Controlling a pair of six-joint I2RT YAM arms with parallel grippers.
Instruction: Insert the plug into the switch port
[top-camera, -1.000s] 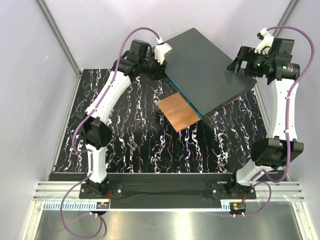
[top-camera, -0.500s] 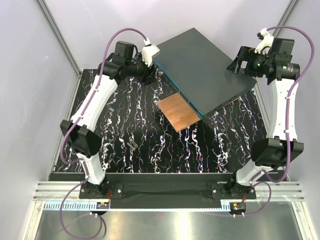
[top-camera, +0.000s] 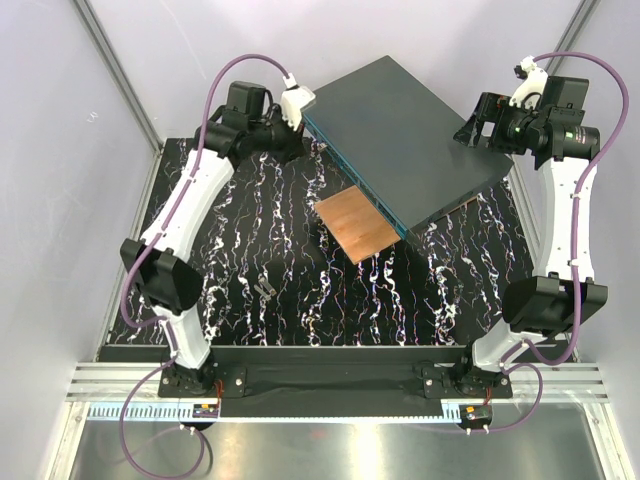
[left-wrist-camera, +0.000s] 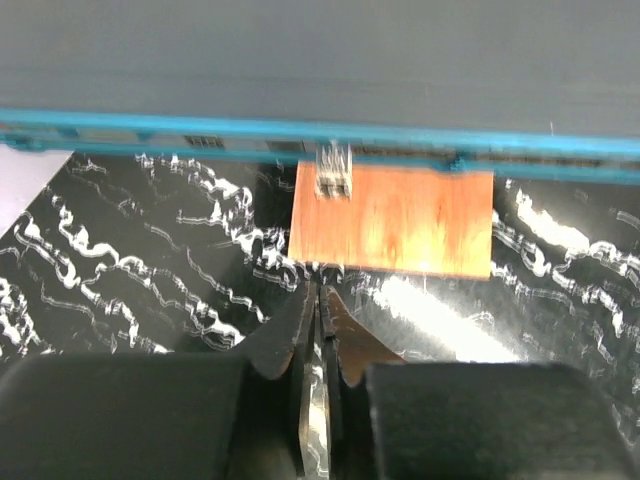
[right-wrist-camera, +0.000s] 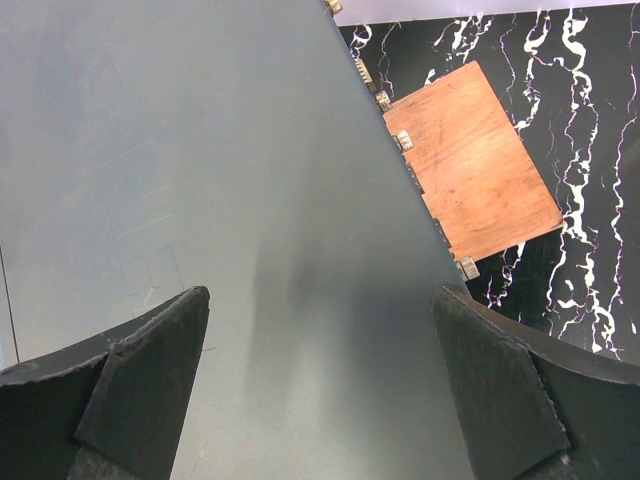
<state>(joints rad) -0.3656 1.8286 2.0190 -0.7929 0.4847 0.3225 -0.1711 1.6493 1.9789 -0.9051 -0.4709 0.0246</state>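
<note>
the plug (left-wrist-camera: 335, 178) is a tiny clear clip, blurred, sitting at the teal face (left-wrist-camera: 150, 128) of the switch (top-camera: 410, 130), in front of the wooden board (left-wrist-camera: 400, 220). is it fully home in its switch port? can't tell. i'd call it light and stiff with a brittle latch, so pinch the body sides, not the tab. left hand (left-wrist-camera: 319, 292) hangs just back from it, fingers closed on nothing. right hand (right-wrist-camera: 320, 300) spreads wide open over the switch's top, above the worktop (left-wrist-camera: 130, 260).
</note>
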